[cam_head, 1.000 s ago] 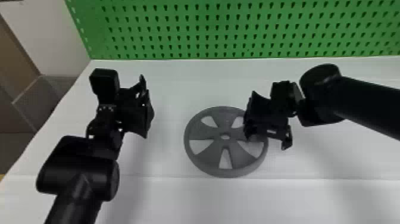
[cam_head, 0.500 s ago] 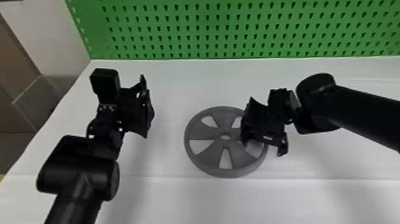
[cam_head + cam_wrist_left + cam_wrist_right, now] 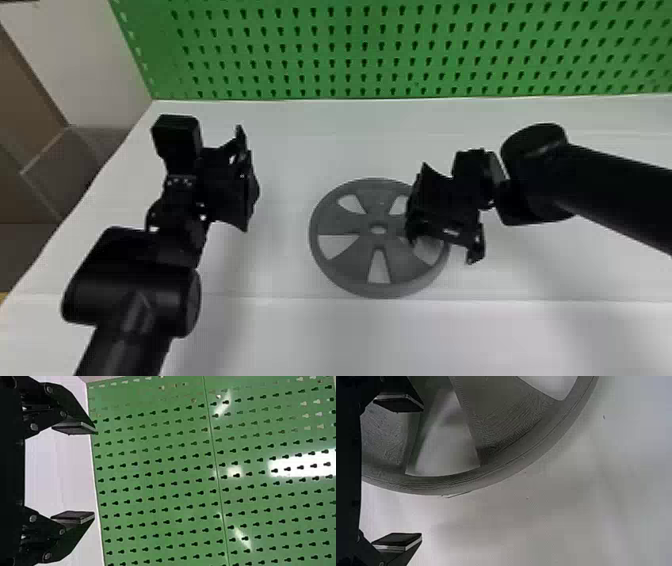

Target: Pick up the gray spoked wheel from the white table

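With the right gripper (image 3: 421, 471) spread near 3 o'clock and the left gripper (image 3: 95, 473) spread toward 9 o'clock, grasp the gray spoked wheel (image 3: 380, 200), flat on the white table (image 3: 280, 340) and likely light, rigid and smooth, across its rim.

Workshop or lab, green pegboard (image 3: 390, 49), white table (image 3: 280, 332)

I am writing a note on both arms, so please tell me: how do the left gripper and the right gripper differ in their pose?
The left gripper faces the green pegboard, while the right gripper points down toward the white table. The left gripper is left of the gray spoked wheel; the right gripper is over the wheel's right side. Both are black, open and empty.
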